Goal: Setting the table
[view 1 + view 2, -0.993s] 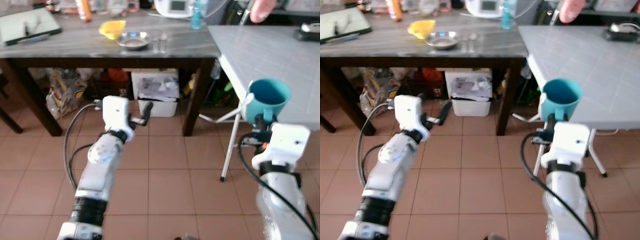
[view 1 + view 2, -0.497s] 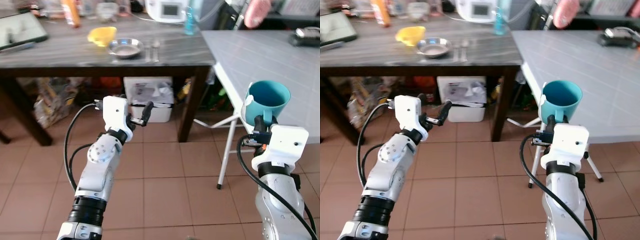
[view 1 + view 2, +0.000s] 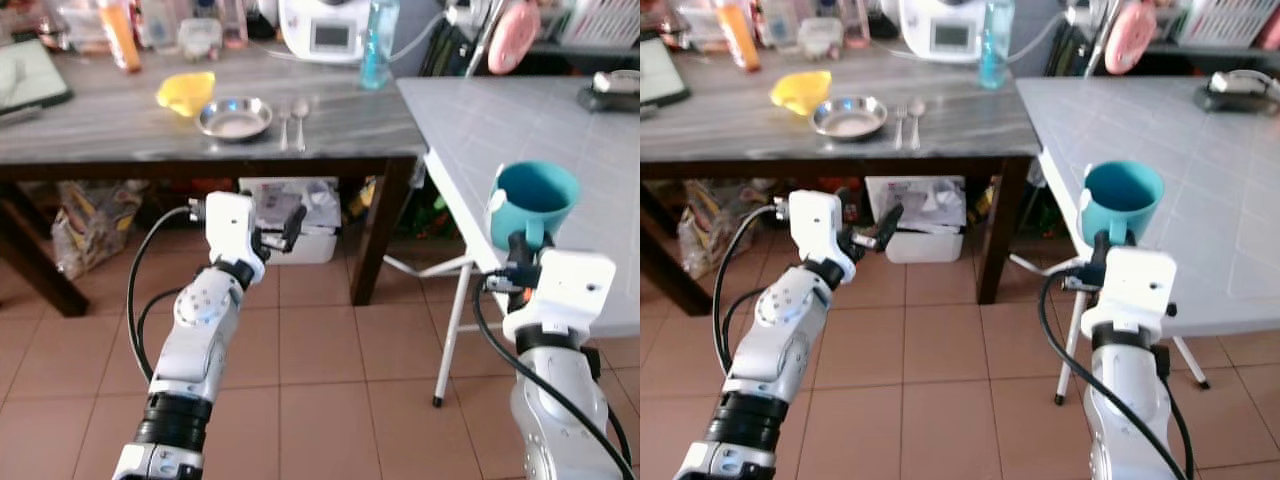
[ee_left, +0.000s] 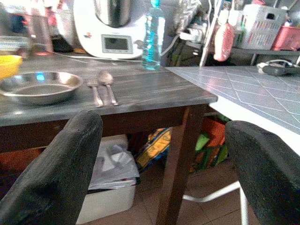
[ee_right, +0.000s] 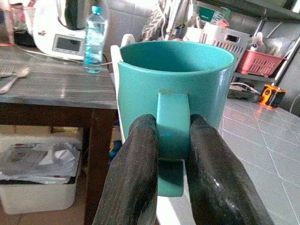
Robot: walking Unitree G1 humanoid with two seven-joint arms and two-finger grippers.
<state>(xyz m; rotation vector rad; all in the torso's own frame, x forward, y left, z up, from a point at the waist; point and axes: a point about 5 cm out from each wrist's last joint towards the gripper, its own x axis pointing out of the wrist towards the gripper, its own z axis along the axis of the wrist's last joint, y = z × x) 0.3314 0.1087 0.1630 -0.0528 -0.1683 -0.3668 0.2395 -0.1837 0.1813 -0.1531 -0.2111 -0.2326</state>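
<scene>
A teal mug [image 3: 535, 202] is held upright by its handle in my right gripper [image 5: 169, 154], raised near the front edge of the grey tiled table [image 3: 520, 110]. The fingers [image 5: 136, 178] press the handle from both sides. My left gripper [image 3: 280, 226] stands open and holds nothing, in front of the dark wooden table [image 3: 200, 140]. On that table lie a steel plate [image 3: 234, 118], a fork and spoon [image 3: 292, 110] and a yellow bowl [image 3: 185, 91].
A white appliance [image 3: 330, 28] and a water bottle [image 3: 375, 45] stand at the back of the wooden table. A white bin [image 3: 300, 215] sits under it. A pink object [image 3: 507, 38] hangs behind the grey table. Tiled floor [image 3: 320, 400] lies ahead.
The view has shifted: both tables now sit lower and nearer in the picture. The mug stays in the right gripper; both arms keep their pose.
</scene>
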